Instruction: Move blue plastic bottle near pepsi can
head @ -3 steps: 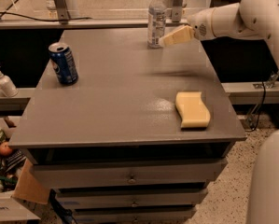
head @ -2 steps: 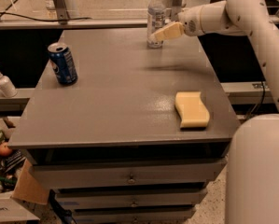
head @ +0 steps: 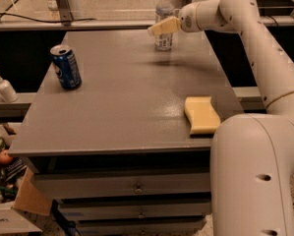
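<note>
The blue plastic bottle point(head: 163, 10) stands upright at the far edge of the grey table point(head: 122, 97), right of centre, clear with a white cap. My gripper point(head: 159, 28) reaches in from the right and sits in front of the bottle at mid-height, its tip just past the bottle's left side. I cannot tell whether it touches the bottle. The pepsi can point(head: 66, 67), blue with a silver top, stands upright near the table's left edge, well apart from the bottle.
A yellow sponge point(head: 201, 114) lies near the table's front right corner. A white pump-dispenser bottle point(head: 3, 87) stands on a ledge left of the table. A cardboard box point(head: 18, 200) with clutter sits on the floor at lower left.
My gripper has moved left, from the bottle's right side to across its front. The bottle, can and sponge have not moved.
</note>
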Robot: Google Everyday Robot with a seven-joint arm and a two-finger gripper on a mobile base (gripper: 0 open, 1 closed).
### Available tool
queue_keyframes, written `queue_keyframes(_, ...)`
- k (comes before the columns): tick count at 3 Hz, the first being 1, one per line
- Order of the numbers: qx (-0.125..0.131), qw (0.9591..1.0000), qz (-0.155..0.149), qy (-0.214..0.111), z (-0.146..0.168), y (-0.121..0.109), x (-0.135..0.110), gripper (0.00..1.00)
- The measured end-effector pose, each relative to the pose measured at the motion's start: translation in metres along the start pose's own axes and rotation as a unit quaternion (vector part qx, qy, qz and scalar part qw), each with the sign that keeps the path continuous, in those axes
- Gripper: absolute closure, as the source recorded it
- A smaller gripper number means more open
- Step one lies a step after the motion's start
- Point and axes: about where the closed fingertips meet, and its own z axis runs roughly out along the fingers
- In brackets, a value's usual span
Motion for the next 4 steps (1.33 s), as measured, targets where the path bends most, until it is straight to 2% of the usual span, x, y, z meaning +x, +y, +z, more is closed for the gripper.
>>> queue_keyframes(1, 0.012, 0.9998, 0.018, -0.006, 0.016, -0.005, -0.01, 0.18)
queue_keyframes(2, 0.022, 0.9992, 0.031, -0.008, 0.022, -0.009, -0.016, 0.41)
queue_keyframes(3, 0.028, 0.9988, 0.036, -0.013, 0.016, -0.013, -0.02, 0.64)
queue_keyframes(4, 0.016, 0.9989, 0.035, -0.025, 0.0, -0.004, -0.029, 0.89)
